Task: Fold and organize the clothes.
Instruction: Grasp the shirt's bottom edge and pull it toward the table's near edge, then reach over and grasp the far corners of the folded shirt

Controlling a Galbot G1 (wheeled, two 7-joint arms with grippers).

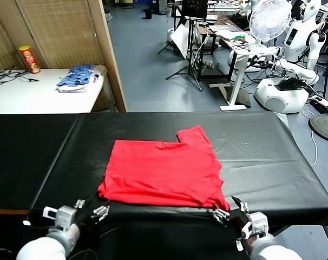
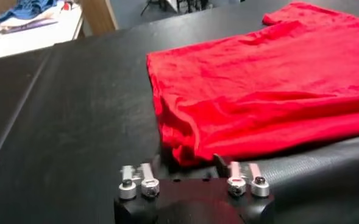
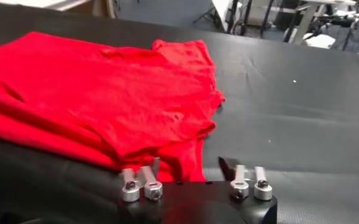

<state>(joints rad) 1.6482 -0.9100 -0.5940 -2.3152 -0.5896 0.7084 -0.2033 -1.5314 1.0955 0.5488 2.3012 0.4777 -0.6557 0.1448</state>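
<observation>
T-shirt (image 1: 164, 170): red, lying folded on the black worktop (image 1: 261, 157), near the front edge, roughly centred; one sleeve is sticking out at the far right corner. No print is showing.
Near hem: the doubled edge is resting just at the worktop's front edge, with its corners bunching slightly at both ends.
Left gripper (image 1: 93, 211): sitting at the worktop's front edge, just beside the T-shirt's near left corner; fingers are standing spread, nothing between them. In the left wrist view the gripper (image 2: 191, 182) is facing that bunched corner (image 2: 185, 146), and the cloth is lying loose ahead of it.
Right gripper (image 1: 229, 212): sitting at the near right corner of the T-shirt, fingers likewise spread and pinching nothing. In the right wrist view the gripper (image 3: 191, 185) is facing the drooping corner (image 3: 185, 161); whether a finger is touching it I cannot tell.
Surroundings: a white side table (image 1: 23, 97) at far left is carrying a blue-and-white pile of garments (image 1: 77, 77) and a red-and-yellow canister (image 1: 29, 58).
</observation>
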